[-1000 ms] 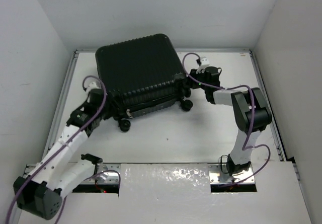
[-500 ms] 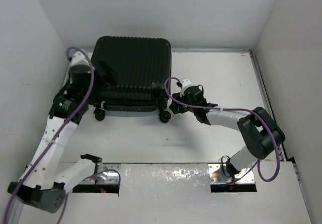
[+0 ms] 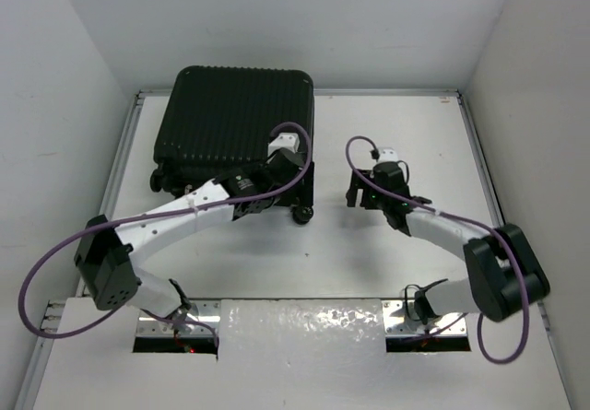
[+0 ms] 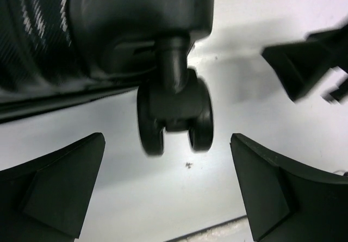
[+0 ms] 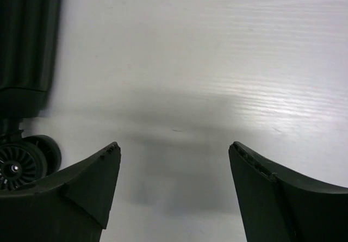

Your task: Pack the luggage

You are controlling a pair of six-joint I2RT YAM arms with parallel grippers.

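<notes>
While left arm (image 3: 184, 212) stretches to luggage (image 3: 230, 120) wheel (image 4: 174, 114) — left fingers (image 4: 60, 187), right fingers (image 5: 76, 193) spread, empty.

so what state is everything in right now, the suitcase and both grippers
black ribbed hard-shell suitcase: shut, lying flat on the table, ribbed shell up
black twin caster wheel at its near right corner: free, nothing gripping it
left gripper: open wide, empty, pointed at that wheel
right gripper: open, empty, over bare table to the right of the suitcase
</notes>
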